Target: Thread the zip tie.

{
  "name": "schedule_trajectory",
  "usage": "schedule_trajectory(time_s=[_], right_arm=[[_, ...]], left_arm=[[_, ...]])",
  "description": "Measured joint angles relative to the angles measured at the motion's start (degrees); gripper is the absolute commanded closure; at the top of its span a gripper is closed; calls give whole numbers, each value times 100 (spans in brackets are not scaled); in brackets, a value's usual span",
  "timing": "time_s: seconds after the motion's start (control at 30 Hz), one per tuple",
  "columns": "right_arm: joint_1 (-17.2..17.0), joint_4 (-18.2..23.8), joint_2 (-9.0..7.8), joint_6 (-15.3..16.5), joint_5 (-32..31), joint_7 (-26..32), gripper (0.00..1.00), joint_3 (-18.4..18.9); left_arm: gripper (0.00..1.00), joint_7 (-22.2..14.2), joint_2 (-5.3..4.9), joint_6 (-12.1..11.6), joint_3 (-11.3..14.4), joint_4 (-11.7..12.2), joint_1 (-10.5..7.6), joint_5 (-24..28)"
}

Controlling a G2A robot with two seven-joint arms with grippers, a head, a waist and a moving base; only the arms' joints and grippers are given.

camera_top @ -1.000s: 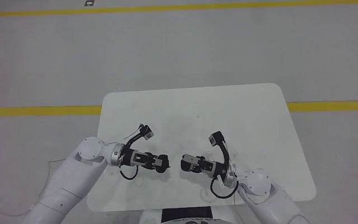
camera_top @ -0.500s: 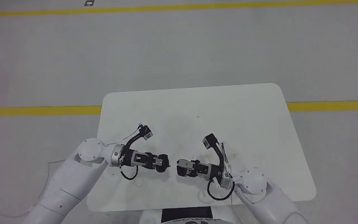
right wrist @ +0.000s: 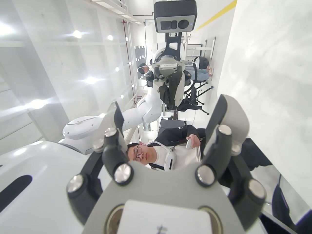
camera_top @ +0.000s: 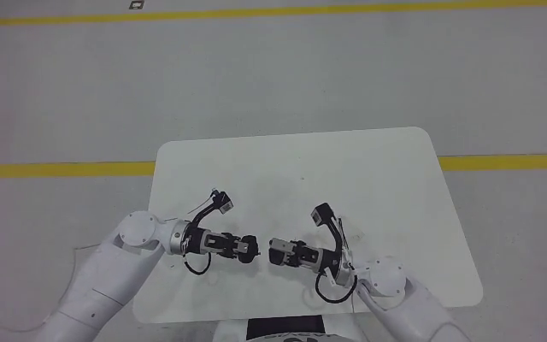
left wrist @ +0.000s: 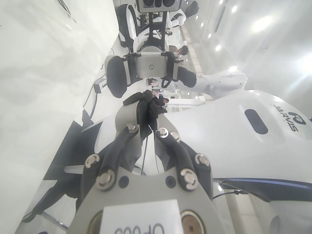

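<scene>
Item: threading set-up, tips opposed

Left gripper (left wrist: 145, 102): jaws closed on a thin dark strip that I take for the zip tie (left wrist: 145, 147). It is held over the table (camera_top: 385, 171), pointing across. Right gripper (right wrist: 170, 120): jaws spread and empty, just beside the left and facing it. I judge I have it placed there to receive the strip's free end.

Thin zip tie (left wrist: 145, 144), perhaps, mostly hidden
</scene>
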State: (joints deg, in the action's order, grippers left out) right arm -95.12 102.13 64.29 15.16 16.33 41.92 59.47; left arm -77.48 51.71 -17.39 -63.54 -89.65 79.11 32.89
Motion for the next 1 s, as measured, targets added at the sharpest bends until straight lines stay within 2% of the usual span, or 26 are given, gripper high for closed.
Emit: schedule_trajectory(time_s=[0.07, 0.27, 0.57, 0.73, 1.0], right_arm=[[13, -23, -3, 22, 18, 37, 78, -18], [58, -53, -9, 45, 15, 98, 76, -73], [123, -65, -6, 146, 5, 114, 83, -200], [154, -59, -13, 86, -51, 152, 88, -257], [200, -91, -20, 66, -64, 175, 89, -332]], left_arm=[[100, 0, 0, 0, 0, 0, 0, 0], [100, 0, 0, 0, 0, 0, 0, 0], [100, 0, 0, 0, 0, 0, 0, 0], [100, 0, 0, 0, 0, 0, 0, 0], [100, 0, 0, 0, 0, 0, 0, 0]])
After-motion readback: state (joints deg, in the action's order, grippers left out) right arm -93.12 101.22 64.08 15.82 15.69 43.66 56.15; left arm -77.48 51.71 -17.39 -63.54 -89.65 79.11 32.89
